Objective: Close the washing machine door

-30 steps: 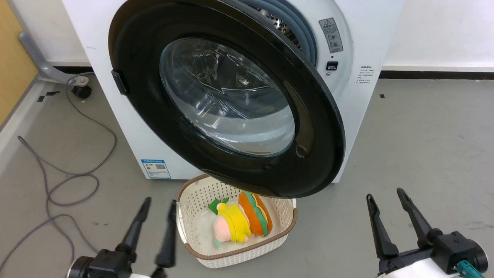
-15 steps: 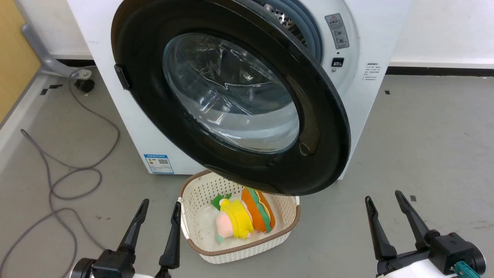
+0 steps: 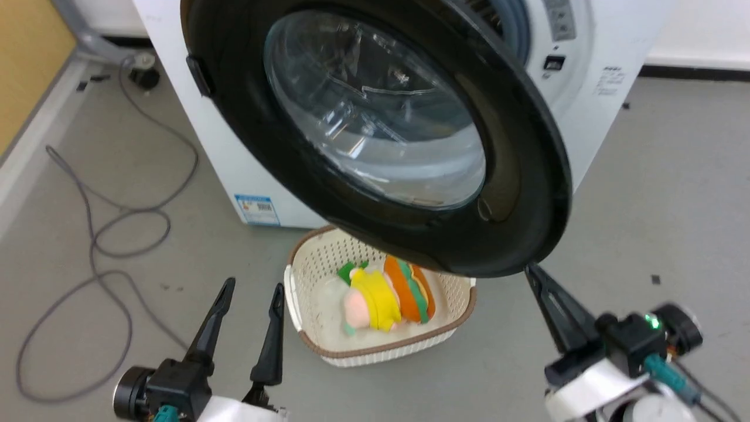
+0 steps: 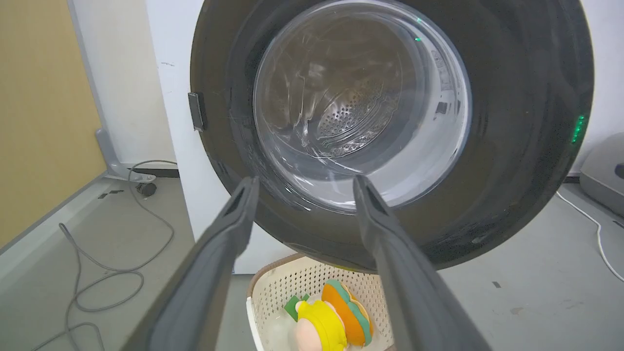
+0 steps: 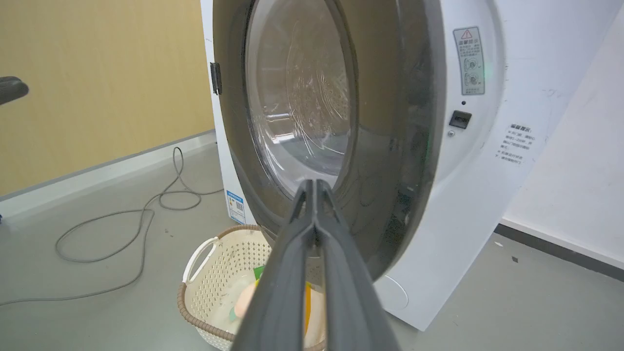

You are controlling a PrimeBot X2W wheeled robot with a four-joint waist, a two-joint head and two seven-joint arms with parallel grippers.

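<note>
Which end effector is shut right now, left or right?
The right end effector: its two fingers are pressed together into a single point. The left end effector has its fingers spread well apart.

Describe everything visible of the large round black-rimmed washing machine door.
The washing machine door has a wide glossy black rim around a bulging clear glass bowl and a small black block on its left edge. It stands partly open, swung out from the white washing machine, above the cream perforated basket. The shut right gripper sits by its lower rim; contact is unclear.
</note>
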